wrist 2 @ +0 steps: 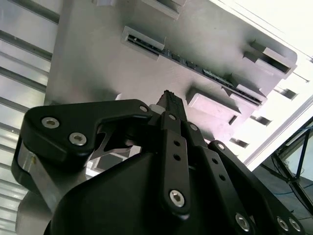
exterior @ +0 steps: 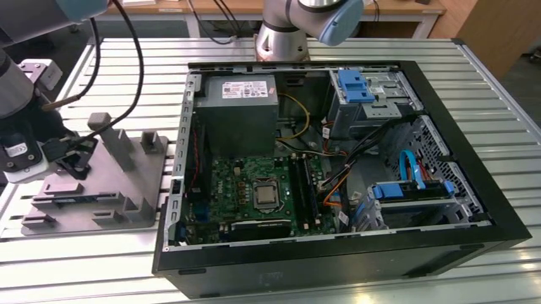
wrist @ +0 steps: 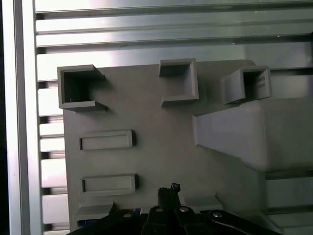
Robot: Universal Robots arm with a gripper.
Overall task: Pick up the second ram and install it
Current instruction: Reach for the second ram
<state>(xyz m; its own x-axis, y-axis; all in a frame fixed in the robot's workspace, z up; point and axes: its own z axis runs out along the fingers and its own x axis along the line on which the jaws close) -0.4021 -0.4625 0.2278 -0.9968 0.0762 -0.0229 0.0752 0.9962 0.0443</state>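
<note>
The second ram [wrist 2: 193,65] is a slim dark strip lying edge-on in a long slot of the gray moulded tray [wrist 2: 98,63]. In the exterior view the tray [exterior: 127,183] sits on the slatted table at the exterior view's left, beside the open computer case [exterior: 338,253]. My gripper [exterior: 75,161] hovers over the tray's near-left part. In the second wrist view its black fingertips [wrist 2: 169,100] are pressed together, a short way from the ram and apart from it. In the first wrist view the gripper [wrist: 168,190] also looks shut with nothing in it.
Inside the case the green motherboard [exterior: 253,190] lies flat, with dark memory slots [exterior: 303,190] beside the processor socket. A power supply [exterior: 241,107], blue drive brackets [exterior: 355,85] and loose cables [exterior: 363,152] crowd the case. Upright posts [exterior: 110,136] rise from the tray. A black cable [exterior: 127,57] hangs over the table.
</note>
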